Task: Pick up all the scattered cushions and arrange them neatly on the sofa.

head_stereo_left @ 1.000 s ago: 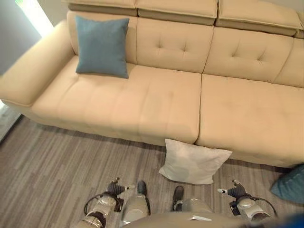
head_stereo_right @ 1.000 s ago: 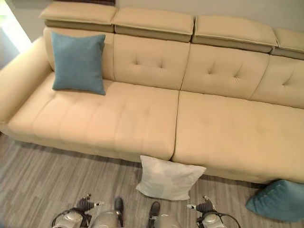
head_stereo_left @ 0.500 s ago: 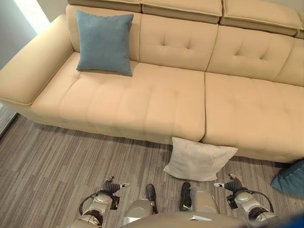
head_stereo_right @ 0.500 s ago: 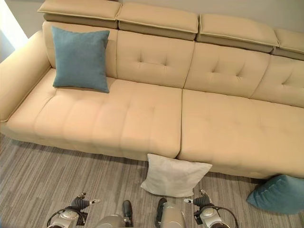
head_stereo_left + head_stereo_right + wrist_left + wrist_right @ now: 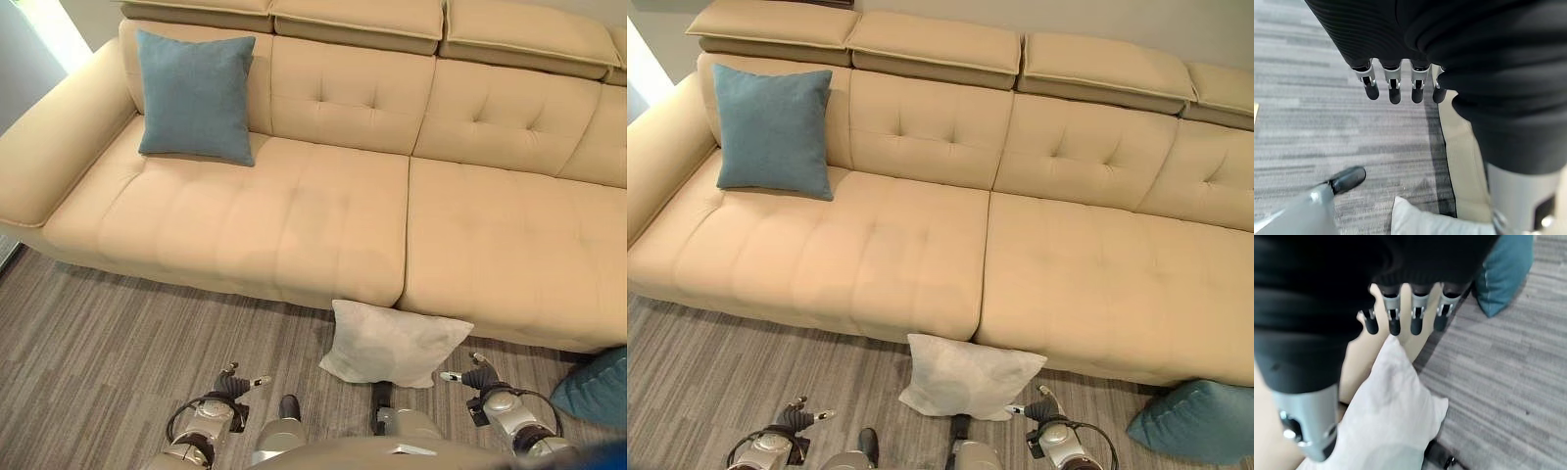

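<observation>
Stepping closer, we keep both hands, left [image 5: 1393,83] and right [image 5: 1411,316], empty, fingers straight; our feet could trample the white square fabric cushion [image 5: 392,345] at lower centre.

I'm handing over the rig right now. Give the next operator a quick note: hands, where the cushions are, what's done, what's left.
Left hand: open, holding nothing, well above the floor.
Right hand: open, holding nothing, beside the white cushion.
Done: one blue cushion stands against the backrest at the left end of the sofa.
Left: the white cushion lies on the floor against the sofa front, just ahead of the robot. A second blue cushion on the floor sits to the right, by the sofa's right part. Both must go up on the seat.
</observation>
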Robot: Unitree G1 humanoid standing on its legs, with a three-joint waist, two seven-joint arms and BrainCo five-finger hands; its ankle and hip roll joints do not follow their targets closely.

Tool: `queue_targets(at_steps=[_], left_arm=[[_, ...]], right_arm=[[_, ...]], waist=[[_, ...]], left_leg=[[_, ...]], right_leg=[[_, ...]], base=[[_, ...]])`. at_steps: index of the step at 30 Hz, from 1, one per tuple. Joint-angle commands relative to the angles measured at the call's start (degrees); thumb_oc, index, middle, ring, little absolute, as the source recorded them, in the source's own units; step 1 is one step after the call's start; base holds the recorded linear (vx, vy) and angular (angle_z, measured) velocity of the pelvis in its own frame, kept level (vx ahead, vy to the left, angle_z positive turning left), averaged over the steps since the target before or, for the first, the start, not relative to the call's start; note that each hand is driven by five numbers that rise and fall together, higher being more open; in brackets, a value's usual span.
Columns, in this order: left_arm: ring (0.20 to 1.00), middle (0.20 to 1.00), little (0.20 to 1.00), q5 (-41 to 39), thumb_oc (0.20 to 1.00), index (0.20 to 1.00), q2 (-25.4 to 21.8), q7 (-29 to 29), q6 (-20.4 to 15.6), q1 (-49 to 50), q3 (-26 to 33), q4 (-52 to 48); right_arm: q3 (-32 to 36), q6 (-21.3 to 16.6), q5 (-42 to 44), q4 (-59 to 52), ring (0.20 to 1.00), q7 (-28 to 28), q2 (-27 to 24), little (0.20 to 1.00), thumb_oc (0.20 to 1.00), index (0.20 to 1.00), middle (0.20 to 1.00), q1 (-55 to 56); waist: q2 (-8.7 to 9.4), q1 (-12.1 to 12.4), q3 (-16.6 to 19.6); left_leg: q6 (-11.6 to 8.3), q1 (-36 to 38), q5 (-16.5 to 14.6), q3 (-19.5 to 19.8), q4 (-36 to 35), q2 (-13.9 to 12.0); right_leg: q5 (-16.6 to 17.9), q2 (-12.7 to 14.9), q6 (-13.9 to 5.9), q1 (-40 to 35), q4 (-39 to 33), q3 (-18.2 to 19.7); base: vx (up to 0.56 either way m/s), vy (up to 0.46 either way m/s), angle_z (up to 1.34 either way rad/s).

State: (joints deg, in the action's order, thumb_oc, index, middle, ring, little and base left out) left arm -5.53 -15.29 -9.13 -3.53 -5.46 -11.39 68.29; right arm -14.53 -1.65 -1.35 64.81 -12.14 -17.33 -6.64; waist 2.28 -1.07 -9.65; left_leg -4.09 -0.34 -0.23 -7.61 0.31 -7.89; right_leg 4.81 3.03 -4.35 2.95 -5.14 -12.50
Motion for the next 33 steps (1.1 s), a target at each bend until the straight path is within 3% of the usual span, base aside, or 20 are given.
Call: queue_targets(at_steps=[1,2,4,5,7,10,13,17,19,25,28,30,33], left_arm=[[1.0,1.0,1.0,0.8,1.0,1.0,-1.4,-0.5,-1.0,-1.1,-2.2,-1.2],[1.0,1.0,1.0,0.5,1.0,1.0,-0.9,-0.3,-0.9,-1.8,-2.9,-1.9],[1.0,1.0,1.0,0.4,1.0,1.0,-0.6,0.2,-0.6,-1.8,-3.3,-2.4],[1.0,1.0,1.0,0.8,1.0,1.0,0.1,0.6,-0.5,-1.4,-3.6,-2.0],[1.0,1.0,1.0,0.6,1.0,1.0,0.4,0.8,-0.6,-0.9,-3.5,-1.3],[1.0,1.0,1.0,0.2,1.0,1.0,0.3,0.8,-0.6,-0.4,-2.8,-0.7],[1.0,1.0,1.0,0.1,1.0,1.0,-0.2,0.4,-0.4,0.6,-1.3,0.2],[1.0,1.0,1.0,0.0,1.0,1.0,-2.4,-0.1,-0.5,1.3,0.7,0.6],[1.0,1.0,1.0,0.2,1.0,1.0,-3.0,-0.4,-0.7,1.3,1.0,0.7],[1.0,1.0,1.0,-0.5,1.0,1.0,-2.6,-0.4,-1.4,-0.4,-0.2,-1.4],[1.0,1.0,1.0,-2.5,1.0,1.0,-2.2,-0.9,-2.2,-2.7,-1.4,-4.5],[1.0,1.0,1.0,-6.9,1.0,1.0,-2.6,-2.6,-3.6,-6.4,-2.2,-8.9],[1.0,1.0,1.0,-10.1,1.0,1.0,-3.1,-4.4,-4.7,-10.3,-3.0,-11.0]], right_arm=[[-0.7,-1.3,1.0,-0.1,1.0,-1.3,-1.4,1.0,1.0,1.0,1.0,-1.4],[-0.2,-1.3,1.8,0.1,1.0,-1.6,-1.8,1.0,1.0,1.0,1.0,-1.1],[0.2,-0.9,2.2,0.6,1.0,-1.4,-2.0,1.0,1.0,1.0,1.0,-0.6],[0.3,-1.0,2.2,1.4,1.0,-1.3,-2.0,1.0,1.0,1.0,1.0,-0.5],[0.1,-1.1,1.9,1.9,1.0,-1.4,-1.9,1.0,1.0,1.0,1.0,-0.4],[-0.4,-1.1,1.5,2.0,1.0,-1.5,-1.5,1.0,1.0,1.0,1.0,-0.7],[-1.2,-1.0,0.5,2.1,1.0,-1.3,-0.9,1.0,1.0,1.0,1.0,-0.9],[-2.4,-0.9,-0.6,1.2,1.0,-0.7,0.2,1.0,1.0,1.0,1.0,-1.9],[-1.9,-1.1,-0.4,0.6,1.0,-0.8,-0.1,1.0,1.0,1.0,1.0,-1.9],[-1.9,-1.3,0.3,-1.0,1.0,-1.4,-1.1,1.0,1.0,1.0,1.0,-2.5],[-2.4,-1.6,0.9,-3.3,1.0,-2.3,-2.1,1.0,1.0,1.0,1.0,-4.0],[-2.6,-2.2,3.0,-6.8,1.0,-3.6,-3.4,1.0,1.0,1.0,1.0,-7.1],[-2.2,-2.4,4.9,-8.5,1.0,-5.3,-4.3,1.0,1.0,1.0,1.0,-10.3]], waist=[[2.15,-1.1,-0.3],[2.63,-1.8,-0.9],[2.48,-2.3,-0.7],[1.88,-2.1,-0.3],[1.34,-1.5,0.0],[1.31,-0.7,0.0],[1.62,0.1,0.4],[2.03,1.6,-0.7],[1.93,1.7,-0.9],[1.95,1.3,-1.5],[1.43,1.0,-3.5],[1.07,1.0,-6.9],[0.81,0.8,-8.8]], left_leg=[[-0.84,-5.6,-2.5,2.0,8.1,4.2],[-0.63,-7.8,-3.0,0.2,12.2,3.3],[0.06,-7.7,-3.8,-1.8,13.1,3.0],[1.08,-7.5,-4.5,0.2,10.8,6.7],[1.68,-7.9,-4.1,2.8,7.8,9.9],[2.09,-7.4,-3.4,5.4,5.8,11.1],[2.93,-6.0,-2.8,4.8,3.6,10.9],[4.42,-4.5,-3.0,3.7,3.1,10.2],[4.73,-4.3,-3.3,3.9,2.8,10.3],[3.71,-6.5,-3.3,3.5,3.6,10.6],[3.24,-10.3,-3.0,3.7,5.2,10.2],[2.96,-17.2,-2.4,4.3,8.6,9.8],[2.9,-23.6,-2.1,4.1,11.8,9.7]], right_leg=[[-5.9,3.7,-1.81,1.6,7.9,2.8],[-6.2,3.8,-0.94,1.1,7.4,1.9],[-6.6,3.3,-0.17,0.8,7.1,1.5],[-6.8,2.0,0.05,0.9,7.1,2.6],[-6.9,1.0,-0.2,0.9,7.3,3.5],[-7.2,0.3,-0.46,1.1,8.1,4.7],[-7.6,0.4,-1.3,1.3,9.7,4.8],[-7.8,2.4,-3.23,4.6,17.6,3.7],[-6.4,3.7,-3.48,4.8,15.3,4.1],[-5.4,4.0,-3.03,4.6,10.8,3.5],[-5.3,4.1,-2.35,7.7,11.6,2.7],[-5.6,4.6,-1.52,15.0,15.6,2.6],[-5.9,5.0,-0.83,21.4,19.1,2.2]], base=[[-0.11,-0.265,0.39],[-0.1,-0.21,0.54],[-0.03,-0.13,0.72],[0.05,-0.028,0.25],[0.08,0.04,-0.59],[0.06,0.075,-0.48],[0.07,0.121,-0.17],[0.04,0.096,-0.47],[0.05,-0.019,-0.4],[0.0,-0.064,0.06],[-0.12,-0.073,0.27],[-0.27,-0.069,0.11],[-0.18,-0.025,0.06]])
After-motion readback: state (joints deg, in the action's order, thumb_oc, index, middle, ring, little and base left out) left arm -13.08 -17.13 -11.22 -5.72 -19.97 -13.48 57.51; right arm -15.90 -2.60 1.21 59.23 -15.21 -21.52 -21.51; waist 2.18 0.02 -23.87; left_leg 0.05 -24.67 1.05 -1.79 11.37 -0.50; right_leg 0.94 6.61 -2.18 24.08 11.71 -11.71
